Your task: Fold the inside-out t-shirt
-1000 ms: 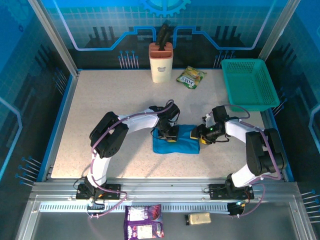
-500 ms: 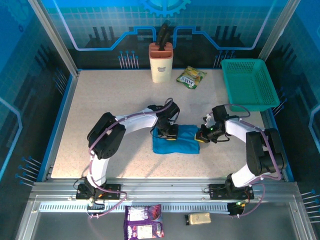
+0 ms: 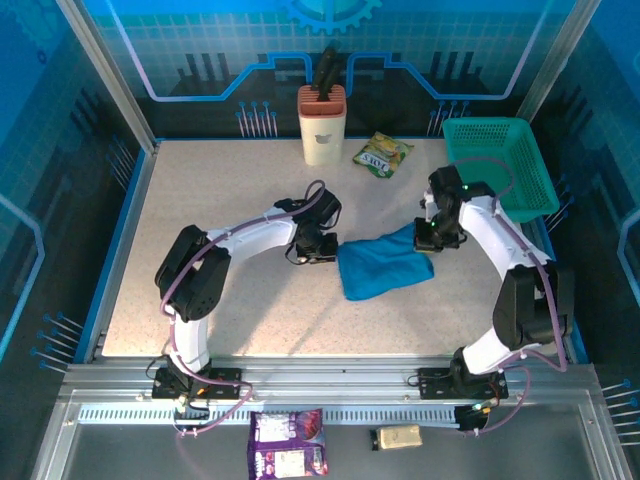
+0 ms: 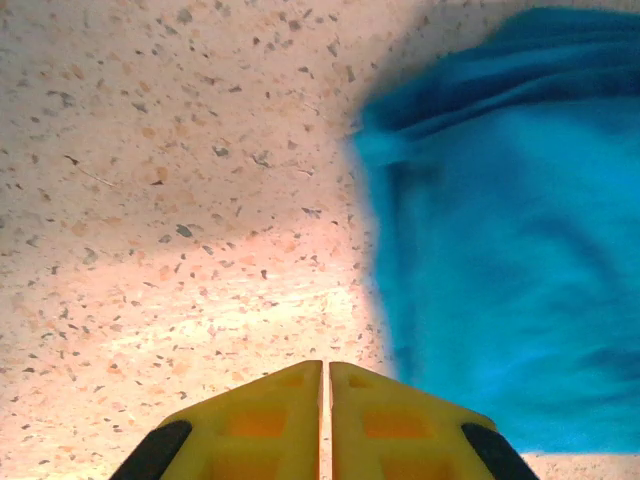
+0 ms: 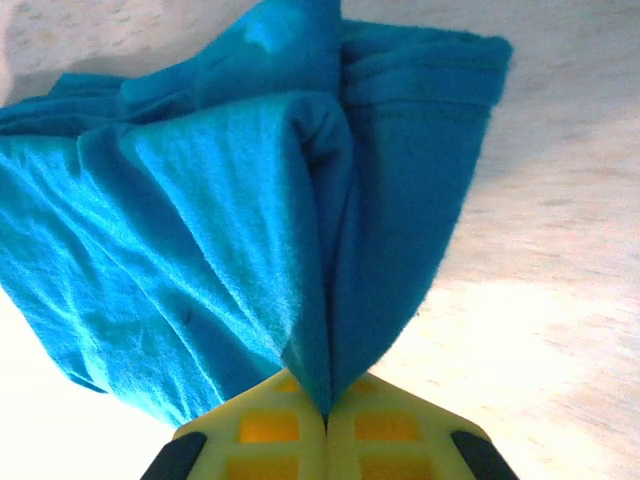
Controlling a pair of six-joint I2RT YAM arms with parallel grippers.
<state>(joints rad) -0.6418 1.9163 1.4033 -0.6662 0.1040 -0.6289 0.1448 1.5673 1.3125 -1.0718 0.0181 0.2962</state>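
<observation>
Since the earlier frame the shirt (image 3: pixel 385 268) had been dragged away from the middle of the table (image 3: pixel 220 190) toward the far right, and it had lost its neat rectangular outline; the right gripper (image 3: pixel 428 238) had swung up and back toward the basket (image 3: pixel 500 165), while the left gripper (image 3: pixel 322 250) had come off the cloth and drawn away to the left. The shirt now lay as a slanted, rumpled bundle, its near-left part resting on the table and its far-right corner raised to the right gripper. In the right wrist view the yellow fingers (image 5: pixel 260 425) were pinching a bunched fold, with the cloth fanning out from the pinch in deep creases, which suggested that several layers had been gathered so the whole bundle could be hauled by one corner. The left gripper hung just beside the shirt's left edge, apart from it; in its wrist view its fingers were slightly apart with nothing between them, over bare speckled tabletop, the blue cloth lying off to one side. That placement looked like a deliberate release, letting the right arm pull the shirt freely. Judged from this, the fold appeared disturbed rather than finished, and the cloth probably needed laying flat again before another crease could be made.
</observation>
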